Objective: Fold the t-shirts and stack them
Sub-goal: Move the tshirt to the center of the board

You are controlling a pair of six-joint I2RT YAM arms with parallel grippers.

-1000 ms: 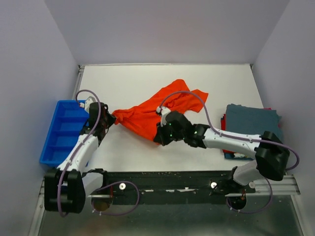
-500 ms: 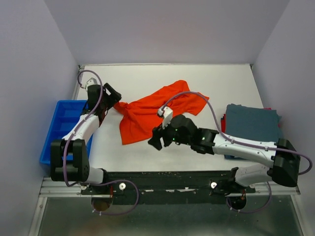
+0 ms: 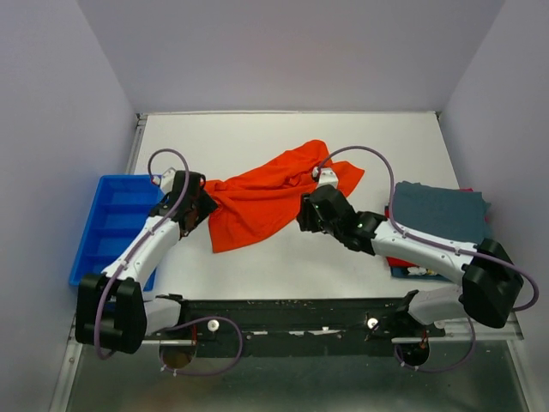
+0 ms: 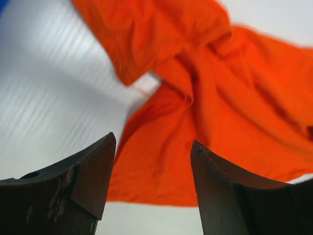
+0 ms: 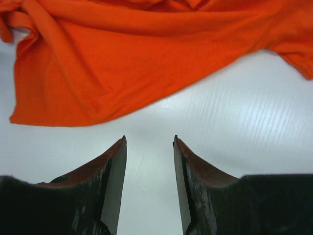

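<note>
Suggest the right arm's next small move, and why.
Probably ease the right pincer forward to the near hem of the crumpled bright orange-red cloth t-shirt and close: its jaws stand open over white table, hem just ahead.

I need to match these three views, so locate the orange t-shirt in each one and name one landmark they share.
Top external: the orange t-shirt lies crumpled mid-table, left of the stack of folded shirts.
Left wrist: the t-shirt fills the upper right of the picture.
Right wrist: the t-shirt spreads across the top.
Shared landmark: the white table, bare beside the shirt in every view.
</note>
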